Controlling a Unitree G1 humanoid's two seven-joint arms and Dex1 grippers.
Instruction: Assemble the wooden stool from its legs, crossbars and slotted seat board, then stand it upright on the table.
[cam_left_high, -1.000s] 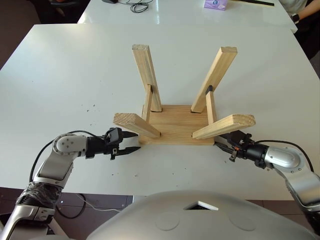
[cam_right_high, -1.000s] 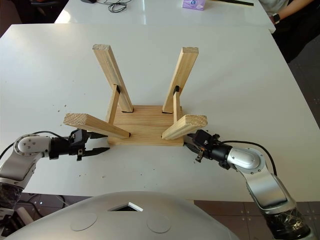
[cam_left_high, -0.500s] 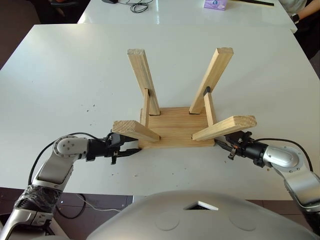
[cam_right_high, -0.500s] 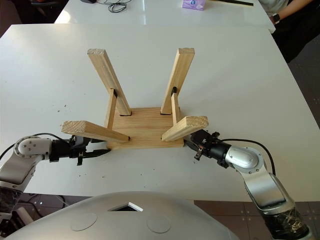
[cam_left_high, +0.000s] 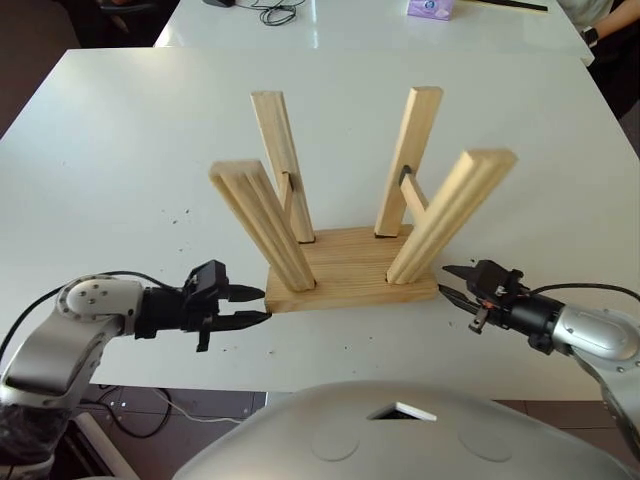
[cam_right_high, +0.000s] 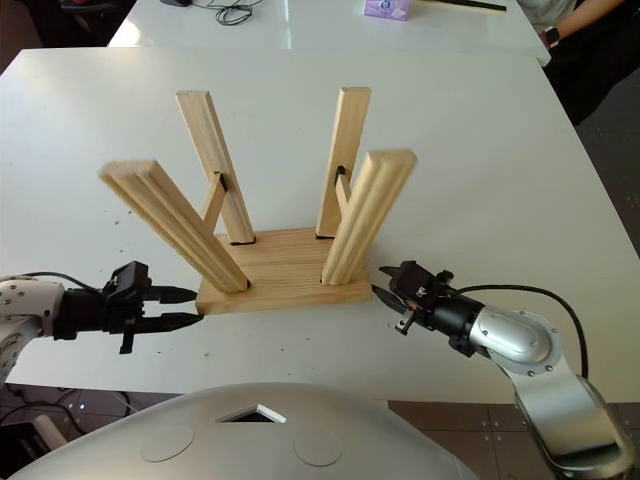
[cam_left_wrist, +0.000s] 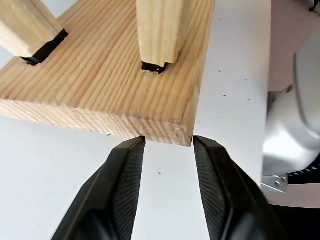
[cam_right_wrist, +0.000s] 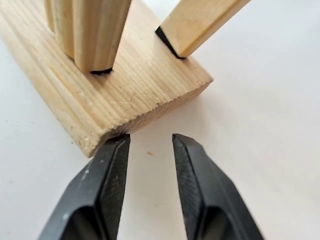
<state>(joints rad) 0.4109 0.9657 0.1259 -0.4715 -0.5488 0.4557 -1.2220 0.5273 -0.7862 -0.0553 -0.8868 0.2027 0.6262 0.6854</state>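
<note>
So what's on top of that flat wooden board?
Four pale wooden legs stand on the flat wooden seat board, tilted, with thin crossbars between them. Their bottom ends sit in dark slots, so those tips are hidden.

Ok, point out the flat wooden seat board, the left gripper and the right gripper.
Flat wooden seat board (cam_left_high: 350, 264), left eye view, bare face between the legs.
Left gripper (cam_left_high: 264, 304), left eye view, midway between its fingertips.
Right gripper (cam_left_high: 443, 279), left eye view, midway between its fingertips.
</note>
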